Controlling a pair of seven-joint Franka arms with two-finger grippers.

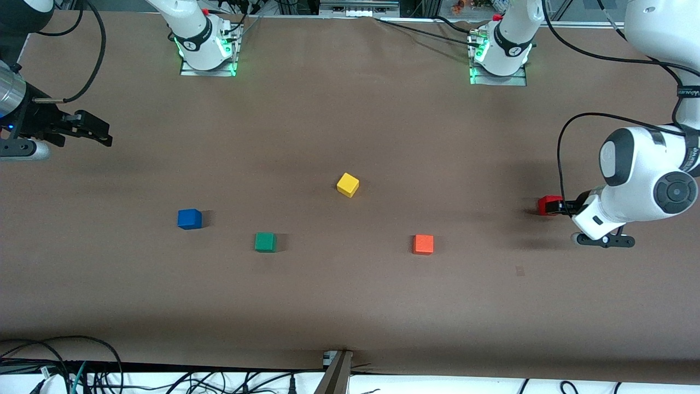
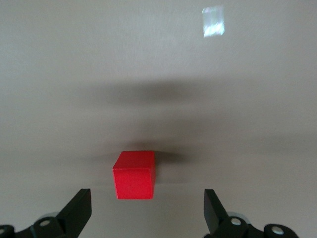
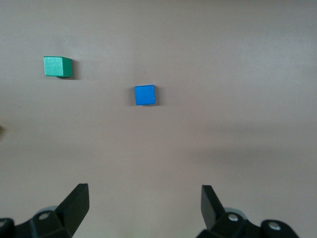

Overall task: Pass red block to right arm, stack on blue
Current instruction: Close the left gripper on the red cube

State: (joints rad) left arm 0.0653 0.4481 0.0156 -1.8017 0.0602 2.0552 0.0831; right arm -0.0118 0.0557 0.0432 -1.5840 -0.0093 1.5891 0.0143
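Small bright-red cube (image 2: 133, 175) sits on brown table (image 1: 350, 306) at left arm's end; your left gripper (image 2: 147, 210) spread wide, empty, just short of it

Looks light, rigid, smooth: pinch two flat parallel faces, mid-height

Right gripper (image 3: 144, 206) wide open, empty, waiting well short of small blue cube (image 3: 144, 94)

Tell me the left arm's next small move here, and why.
Probably ease the left gripper forward and down around the red block, then close. Its fingers stand open and the block sits on the table just ahead of them, not yet between them. The right gripper waits open over its end, well short of the blue cube.
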